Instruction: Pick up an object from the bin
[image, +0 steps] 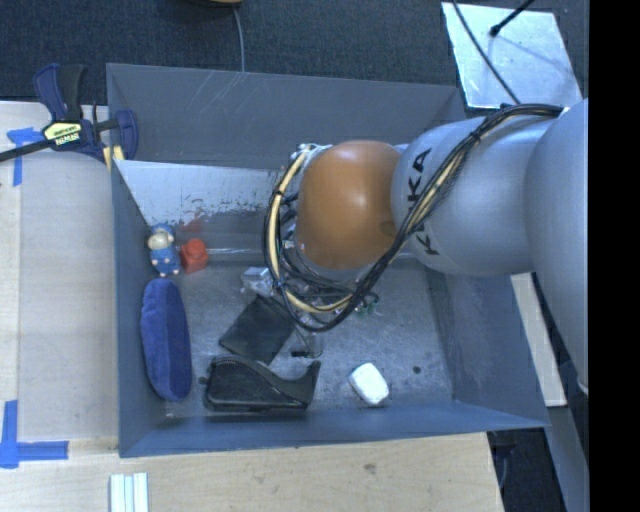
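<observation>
Along the left wall of the grey bin (300, 428) lies a long blue pouch (165, 342); beyond it, at the far left, are a small yellow-headed figure (161, 250) and an orange block (194, 255); a black wedge-shaped case (255, 388) sits by the near wall; a flat black pad (256, 330) lies mid-floor; the gripper (304, 343), under the arm's orange cover (345, 205), is low at that pad's right edge, whether spread or pressed together I cannot tell; a white lump (369, 383) rests to its near right.
</observation>
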